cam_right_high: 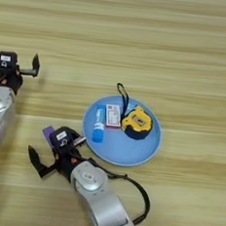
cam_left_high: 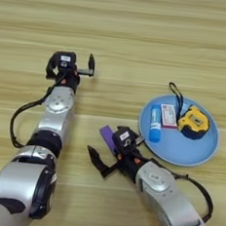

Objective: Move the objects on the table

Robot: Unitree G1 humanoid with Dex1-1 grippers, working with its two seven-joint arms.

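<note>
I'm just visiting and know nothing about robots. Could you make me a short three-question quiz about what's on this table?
1. True or false: the yellow-and-black tape measure lies on the round blue plate.
2. Which thing lies on the bare table, off the plate? A) the glue stick B) the purple block C) the tape measure
3. Fill in: the purple block is right beside the ____ gripper.

Key
1. True; the glue stick and a small red-and-white item lie there too.
2. B
3. Right; its fingers are spread, while the left gripper sits apart, further up the table.
</note>
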